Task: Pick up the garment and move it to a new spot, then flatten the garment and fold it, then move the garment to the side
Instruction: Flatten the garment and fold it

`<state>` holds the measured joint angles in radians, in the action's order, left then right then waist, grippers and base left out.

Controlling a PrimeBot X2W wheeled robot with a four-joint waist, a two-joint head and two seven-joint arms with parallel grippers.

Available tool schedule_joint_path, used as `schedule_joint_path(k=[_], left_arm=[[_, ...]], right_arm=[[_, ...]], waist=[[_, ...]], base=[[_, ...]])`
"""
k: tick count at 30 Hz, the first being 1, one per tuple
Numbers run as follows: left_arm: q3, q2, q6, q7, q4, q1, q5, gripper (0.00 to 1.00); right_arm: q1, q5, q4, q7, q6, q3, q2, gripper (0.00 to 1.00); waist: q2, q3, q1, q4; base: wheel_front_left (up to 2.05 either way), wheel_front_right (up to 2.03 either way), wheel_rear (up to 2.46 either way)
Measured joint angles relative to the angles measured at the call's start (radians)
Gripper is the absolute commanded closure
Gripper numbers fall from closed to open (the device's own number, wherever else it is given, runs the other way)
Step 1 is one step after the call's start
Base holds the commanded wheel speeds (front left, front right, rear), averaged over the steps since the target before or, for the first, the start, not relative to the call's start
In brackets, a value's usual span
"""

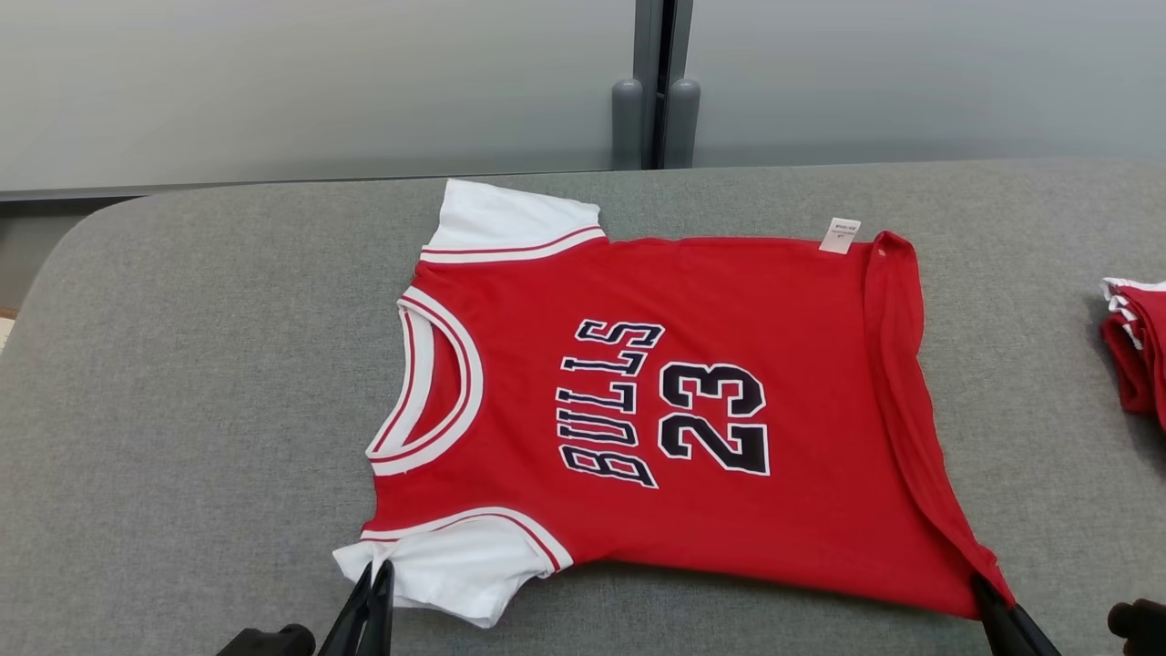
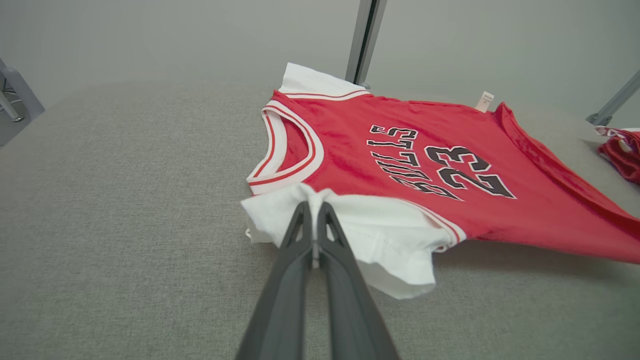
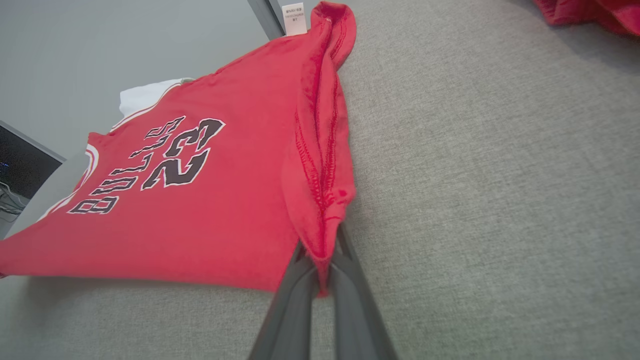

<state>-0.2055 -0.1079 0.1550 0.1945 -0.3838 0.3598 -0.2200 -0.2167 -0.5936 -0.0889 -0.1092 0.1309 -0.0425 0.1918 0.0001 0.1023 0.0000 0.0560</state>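
The garment (image 1: 692, 410) is a red jersey with white sleeves and "BULLS 23" on it, spread across the grey padded table with its neck to the left. My left gripper (image 1: 375, 576) is shut on the near white sleeve (image 2: 350, 225), the cloth pinched between the fingertips (image 2: 300, 212). My right gripper (image 1: 988, 590) is shut on the near corner of the red hem (image 3: 322, 220), where the cloth bunches between the dark fingers. The near edge of the garment (image 2: 550, 220) hangs lifted a little off the table between the two grips.
The grey table (image 1: 182, 410) has bare cloth to the left and in front of the jersey. A pile of other red and white garments (image 1: 1134, 346) lies at the right edge. Behind the table stands a pale wall with a dark post (image 1: 658, 82).
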Motion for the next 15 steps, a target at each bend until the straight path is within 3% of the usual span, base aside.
schedule_joint_path(k=[8,15], left_arm=[[0.012,-0.012,-0.024,-0.023,0.08,-0.147,-0.001,1.0],[0.021,-0.028,-0.066,-0.047,0.218,-0.337,-0.005,1.0]], right_arm=[[0.076,0.026,0.029,-0.06,0.0,0.053,-0.046,1.0],[0.227,0.024,-0.026,-0.077,0.0,0.055,-0.051,1.0]], waist=[[0.0,0.052,0.0,-0.008],[0.0,0.122,0.0,-0.026]], base=[[0.0,0.0,0.0],[0.0,0.0,0.0]])
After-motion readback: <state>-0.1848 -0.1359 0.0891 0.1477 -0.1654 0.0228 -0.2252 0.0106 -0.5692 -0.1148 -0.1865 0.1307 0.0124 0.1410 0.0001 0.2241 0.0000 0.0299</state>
